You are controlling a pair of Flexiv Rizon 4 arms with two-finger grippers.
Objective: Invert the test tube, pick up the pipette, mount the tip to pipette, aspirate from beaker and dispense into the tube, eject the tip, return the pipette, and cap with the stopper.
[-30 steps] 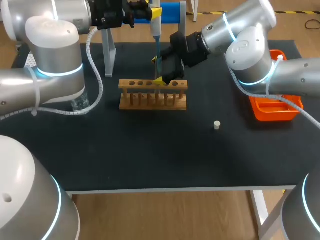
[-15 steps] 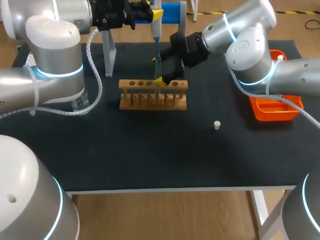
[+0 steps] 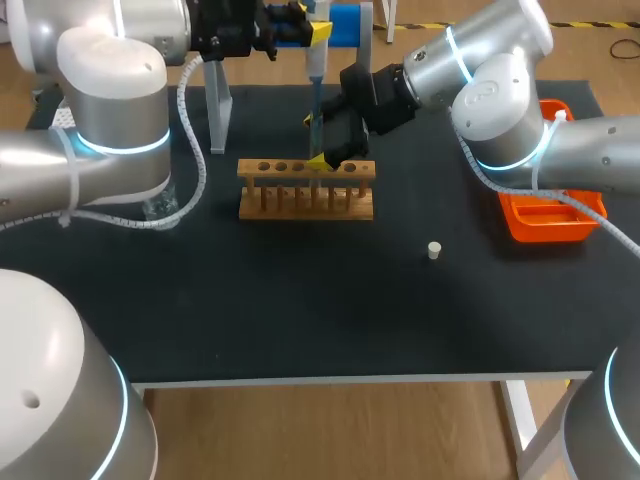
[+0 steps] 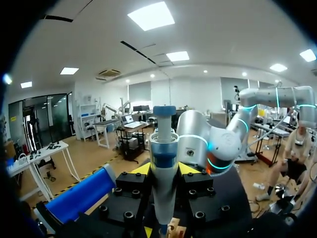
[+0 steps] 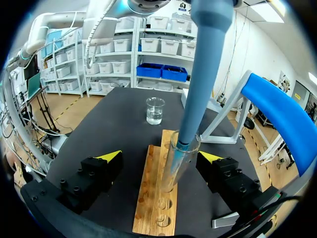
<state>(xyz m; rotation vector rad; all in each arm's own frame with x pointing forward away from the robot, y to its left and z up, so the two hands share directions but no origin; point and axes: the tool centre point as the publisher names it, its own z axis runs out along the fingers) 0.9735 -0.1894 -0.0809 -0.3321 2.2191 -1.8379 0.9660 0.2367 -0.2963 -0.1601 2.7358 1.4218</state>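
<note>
My left pincer (image 4: 164, 171) is clamped on the body of the pipette (image 4: 164, 148), one pad on each side. It holds the pipette upright with the plunger above my fingers and the nose pointing straight down. Gripping it mid-body like this keeps the long axis vertical, so the tip (image 5: 184, 143) can go into a narrow mouth without scraping the glass.

That mouth belongs to the test tube (image 5: 171, 173), which stands open end up in the wooden rack (image 5: 154, 210), directly under the left pincer. The tip is already inside the rim, so I judge this to be the dispensing step.

My right pincer (image 5: 161, 157) straddles the tube with its fingers spread wide. One yellow tip is close beside the glass and the other is well clear of it, so the fingers are not clamped on anything. I read this as a guard: the pincer is ready to steady the tube if the pipette nudges it, while the rack carries the weight.

The beaker (image 5: 154, 110) with its liquid sits ahead of the right pincer, past the far end of the rack. It is out of the way now that drawing up looks finished.

The stopper (image 3: 434, 250) lies alone on the tabletop (image 3: 300, 300), off to the right pincer's own side and within its reach for capping later. The orange tray (image 3: 545, 228) farther to that side may be where the used tip goes.
</note>
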